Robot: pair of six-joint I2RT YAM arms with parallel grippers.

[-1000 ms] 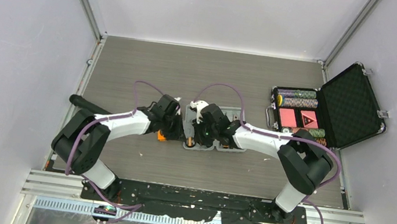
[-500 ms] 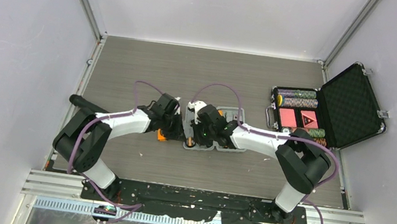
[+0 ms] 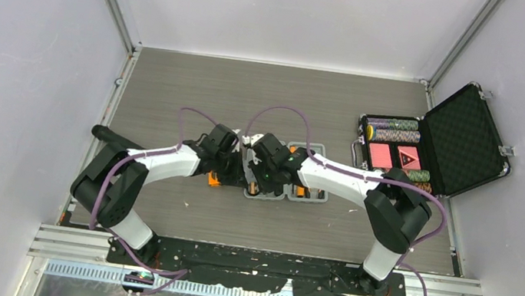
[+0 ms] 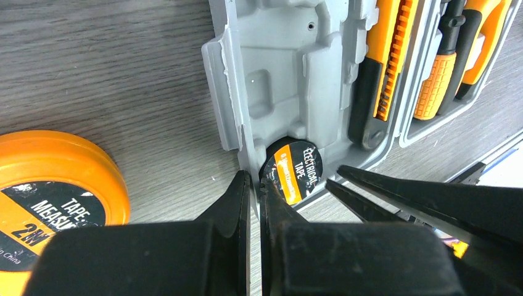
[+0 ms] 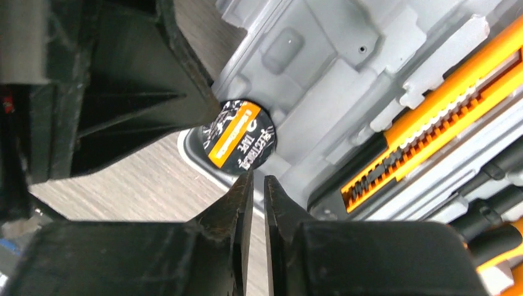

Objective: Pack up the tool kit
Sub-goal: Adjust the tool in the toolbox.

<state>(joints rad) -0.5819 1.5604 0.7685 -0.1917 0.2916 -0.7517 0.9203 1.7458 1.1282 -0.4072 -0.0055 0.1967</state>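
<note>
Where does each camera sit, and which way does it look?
Top: fixed above and behind, looking down at the table; left arm, right arm show.
Left wrist: on left arm, looking past its tool at a tape roll in the grey case.
Right wrist: on right arm, looking past its tool at the same roll.

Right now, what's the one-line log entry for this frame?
left gripper: shut, at grey case corner | right gripper: slightly open, by electrical tape | electrical tape: in corner slot | tape measure: on table, unpacked
</note>
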